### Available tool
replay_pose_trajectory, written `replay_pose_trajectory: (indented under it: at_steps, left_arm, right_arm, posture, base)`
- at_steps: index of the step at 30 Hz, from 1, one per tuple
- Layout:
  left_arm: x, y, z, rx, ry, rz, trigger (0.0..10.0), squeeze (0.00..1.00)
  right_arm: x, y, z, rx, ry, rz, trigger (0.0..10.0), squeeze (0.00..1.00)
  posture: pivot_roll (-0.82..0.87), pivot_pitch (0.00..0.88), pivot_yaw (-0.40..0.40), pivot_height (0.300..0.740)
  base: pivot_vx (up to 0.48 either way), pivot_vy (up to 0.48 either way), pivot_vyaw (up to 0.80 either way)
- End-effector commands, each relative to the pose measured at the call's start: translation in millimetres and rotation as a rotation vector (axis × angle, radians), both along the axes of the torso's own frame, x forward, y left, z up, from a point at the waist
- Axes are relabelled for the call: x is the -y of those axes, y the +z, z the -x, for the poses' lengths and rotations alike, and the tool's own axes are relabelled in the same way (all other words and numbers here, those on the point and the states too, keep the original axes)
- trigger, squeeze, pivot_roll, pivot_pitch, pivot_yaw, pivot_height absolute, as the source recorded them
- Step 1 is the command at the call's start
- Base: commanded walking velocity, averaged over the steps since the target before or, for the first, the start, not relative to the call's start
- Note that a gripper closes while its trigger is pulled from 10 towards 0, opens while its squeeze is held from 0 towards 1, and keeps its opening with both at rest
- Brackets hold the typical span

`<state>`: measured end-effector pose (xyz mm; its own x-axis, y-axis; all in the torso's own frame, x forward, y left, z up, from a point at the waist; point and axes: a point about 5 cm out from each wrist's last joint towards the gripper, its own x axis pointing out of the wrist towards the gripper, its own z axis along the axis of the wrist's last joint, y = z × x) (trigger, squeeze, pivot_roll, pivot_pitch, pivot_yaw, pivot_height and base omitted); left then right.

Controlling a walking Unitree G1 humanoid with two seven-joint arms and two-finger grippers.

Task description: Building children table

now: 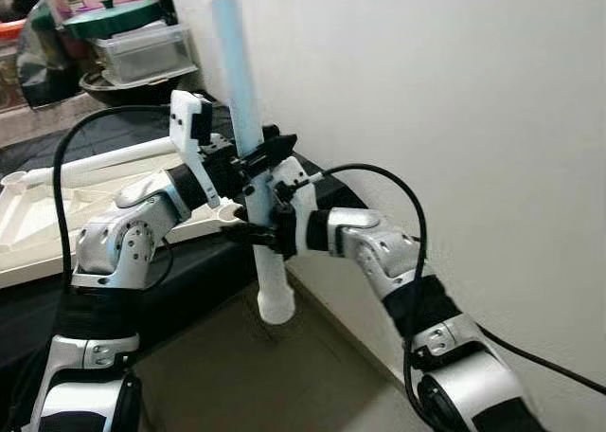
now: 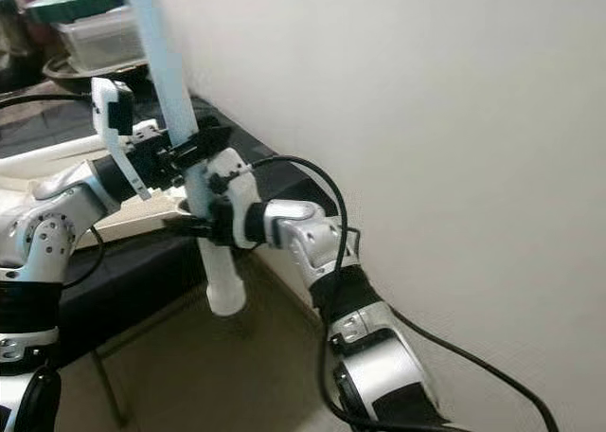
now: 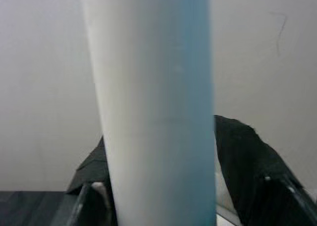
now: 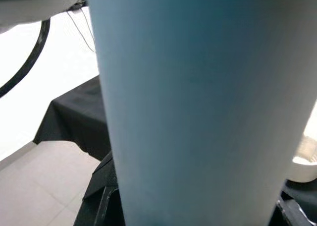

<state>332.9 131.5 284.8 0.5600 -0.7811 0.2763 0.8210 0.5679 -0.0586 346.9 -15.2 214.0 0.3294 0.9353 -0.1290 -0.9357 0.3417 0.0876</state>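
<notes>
While both arms meet at the white wall [image 1: 454, 119], the left pincer [image 1: 258, 157] is clenched on the pale blue table leg [image 1: 237, 81], and the right pincer [image 1: 254, 231] grips it lower down. That leg stands nearly upright beside the wall, just off the black-draped counter [image 1: 57, 299], which carries the white tabletop [image 1: 38, 224].

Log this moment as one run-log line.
leg: upright, off table, by wall | left gripper: shut on leg, upper | right gripper: shut on leg, lower | tabletop: on table
</notes>
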Motion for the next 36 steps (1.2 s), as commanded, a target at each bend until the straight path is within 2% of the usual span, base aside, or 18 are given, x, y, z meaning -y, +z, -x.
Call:
replay_pose_trajectory:
  at_steps: [1,2,3,4,9,14,17,19,20,21,22,23,25,26,28,34,35,36]
  left_arm:
    - [16.0,4.6,2.6,0.027,-0.065,-0.015,10.0,1.00]
    - [10.6,9.2,-4.0,0.044,0.020,-0.007,10.0,1.00]
    - [10.6,9.2,-4.0,0.044,0.020,-0.007,10.0,1.00]
    - [5.9,12.3,-5.6,0.053,0.045,0.004,10.0,0.00]
    - [-1.6,15.3,-5.5,0.056,0.057,0.007,10.0,0.00]
    - [-27.1,19.4,-4.6,0.063,0.163,0.022,10.0,0.00]
    - [-29.6,19.8,-4.6,0.065,0.176,0.025,10.0,0.00]
    - [-36.2,21.2,-3.2,0.071,0.206,0.039,10.0,0.00]
    - [-45.1,25.7,0.1,0.094,0.253,0.069,10.0,0.00]
    - [-45.1,25.7,0.1,0.094,0.253,0.069,10.0,0.00]
    - [-56.5,32.6,5.7,0.135,0.326,0.098,10.0,0.00]
    - [-56.5,32.6,5.7,0.135,0.326,0.098,10.0,0.00]
    - [-72.5,42.3,15.3,0.205,0.452,0.130,10.0,0.00]
    - [-72.5,42.3,15.3,0.205,0.452,0.130,10.0,0.00]
    - [-81.3,42.6,26.3,0.233,0.532,0.160,10.0,0.00]
    - [-82.9,33.0,35.7,0.226,0.569,0.159,10.0,0.00]
    - [-74.1,11.4,40.7,0.192,0.586,0.067,10.0,0.00]
    - [-74.1,11.4,40.7,0.192,0.586,0.067,10.0,0.00]
  right_arm:
    - [-12.5,3.9,5.8,0.008,0.043,-0.002,0.0,0.00]
    - [-10.0,1.6,4.8,0.005,0.032,0.001,0.0,0.00]
    - [-10.0,1.6,4.8,0.005,0.032,0.001,0.0,0.00]
    - [-7.9,0.4,3.9,0.003,0.023,0.001,0.0,0.00]
    - [-1.9,-1.4,0.6,0.002,-0.007,0.001,0.0,0.00]
    - [24.0,-1.6,-16.8,0.010,-0.145,0.004,0.0,0.00]
    - [26.0,-1.4,-18.1,0.009,-0.156,0.003,0.0,0.00]
    - [33.8,0.9,-23.6,0.014,-0.202,-0.005,0.0,0.00]
    - [45.0,4.4,-31.0,0.025,-0.271,-0.015,0.0,0.00]
    - [45.0,4.4,-31.0,0.025,-0.271,-0.015,0.0,0.00]
    - [61.8,11.2,-41.4,0.042,-0.385,-0.040,0.0,0.00]
    - [61.8,11.2,-41.4,0.042,-0.385,-0.040,0.0,0.00]
    - [86.4,25.8,-54.5,0.068,-0.559,-0.108,0.0,0.00]
    - [86.4,25.8,-54.5,0.068,-0.559,-0.108,0.0,0.00]
    - [100.3,46.7,-60.2,0.091,-0.659,-0.228,0.0,0.00]
    - [104.0,63.5,-60.2,0.111,-0.687,-0.353,0.0,0.00]
    - [100.2,73.2,-57.5,0.127,-0.675,-0.445,0.0,0.00]
    - [100.2,73.2,-57.5,0.127,-0.675,-0.445,0.0,0.00]
  posture:
    - [-0.05,0.000,0.046,0.740]
    - [-0.05,0.000,0.045,0.740]
    - [-0.05,0.000,0.045,0.740]
    - [-0.05,0.000,0.046,0.740]
    - [-0.05,0.000,0.046,0.740]
    - [-0.04,0.000,0.049,0.740]
    - [-0.04,0.000,0.049,0.740]
    - [-0.04,0.000,0.049,0.740]
    - [-0.04,0.000,0.045,0.740]
    - [-0.04,0.000,0.045,0.740]
    - [-0.04,0.000,0.043,0.740]
    - [-0.04,0.000,0.043,0.740]
    - [-0.04,0.000,0.039,0.740]
    - [-0.04,0.000,0.039,0.740]
    - [-0.04,0.000,0.037,0.740]
    - [-0.04,0.000,0.032,0.740]
    - [-0.03,0.000,0.026,0.740]
    - [-0.03,0.000,0.026,0.740]
  base:
    - [0.000,0.000,0.00]
    - [0.000,0.000,0.00]
    - [0.000,0.000,0.00]
    - [0.000,0.000,0.00]
    - [0.000,0.000,0.00]
    - [0.000,0.000,0.00]
    - [0.000,0.000,0.00]
    - [0.000,0.000,0.00]
    - [0.000,0.000,0.00]
    - [0.000,0.000,0.00]
    - [0.000,0.000,0.00]
    - [0.000,0.000,0.00]
    - [0.000,0.000,0.00]
    - [0.000,0.000,0.00]
    - [0.000,0.000,0.00]
    - [0.000,0.000,0.00]
    - [0.000,0.000,0.00]
    - [0.000,0.000,0.00]
